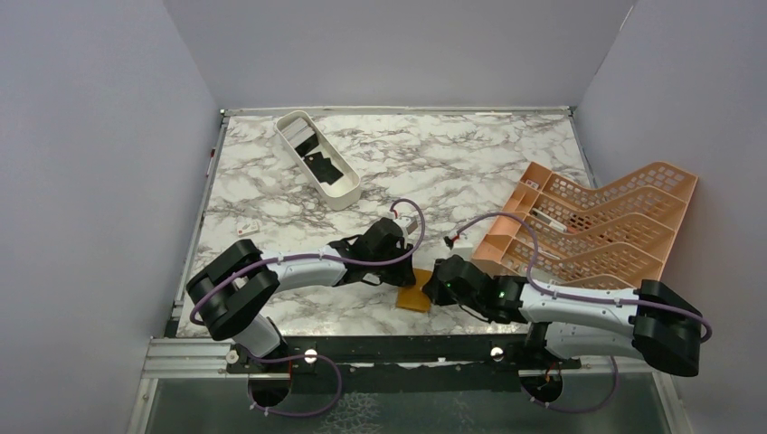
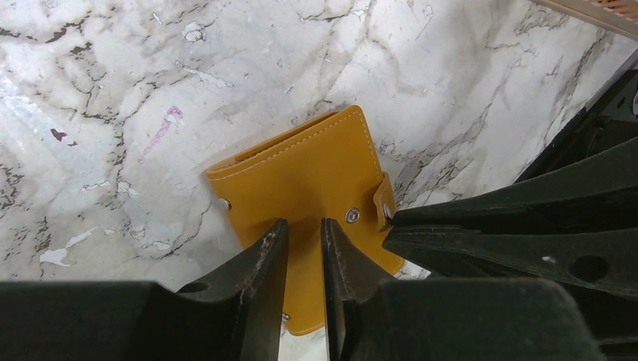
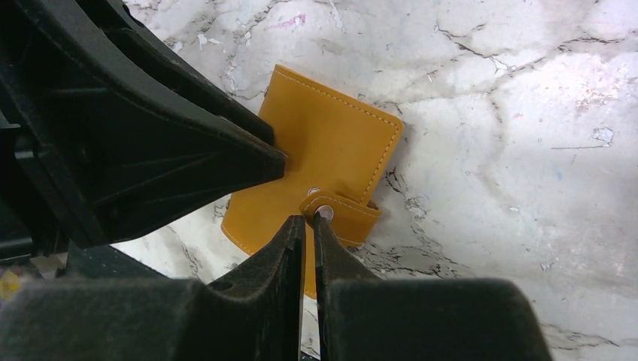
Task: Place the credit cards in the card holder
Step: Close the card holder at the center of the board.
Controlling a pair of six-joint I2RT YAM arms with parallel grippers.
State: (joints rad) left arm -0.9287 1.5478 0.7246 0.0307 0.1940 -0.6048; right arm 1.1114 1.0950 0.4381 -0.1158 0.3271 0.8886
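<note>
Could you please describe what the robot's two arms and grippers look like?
Both the left arm and right arm have white links, bulky black joints and a thin purple cable looping alongside. A green light glows on the right arm. The left gripper and right gripper have matte black, wedge-shaped fingers tapering to scuffed tips.

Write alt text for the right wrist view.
Right gripper, jaws nearly closed, pinches the snap tab of a closed orange-tan card holder lying on the marble table. The left gripper, at frame left, is at the middle of the holder's face.
</note>
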